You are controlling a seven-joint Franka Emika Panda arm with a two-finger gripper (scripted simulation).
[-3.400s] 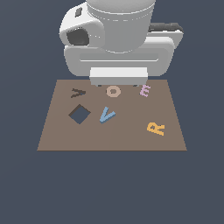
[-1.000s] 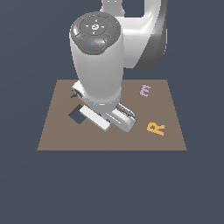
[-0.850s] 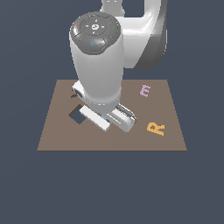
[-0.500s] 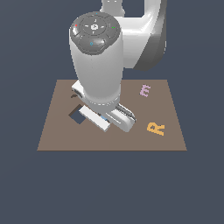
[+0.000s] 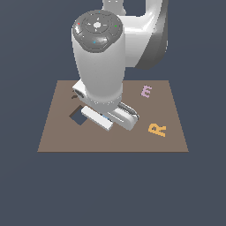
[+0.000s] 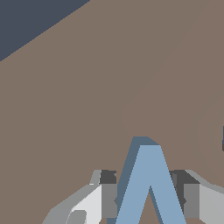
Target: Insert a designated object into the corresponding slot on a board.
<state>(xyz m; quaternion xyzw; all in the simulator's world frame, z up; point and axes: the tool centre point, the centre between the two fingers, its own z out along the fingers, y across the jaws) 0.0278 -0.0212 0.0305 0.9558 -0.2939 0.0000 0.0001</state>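
Since half a second ago, little change is seen; the arm remains low over the board [image 5: 53,137]. The light-blue V [image 6: 148,188] is clamped between the jaws of the gripper [image 6: 148,201]. One orange R [image 5: 157,129], one pink E [image 5: 146,91] and one square hole [image 5: 77,117] are counted.
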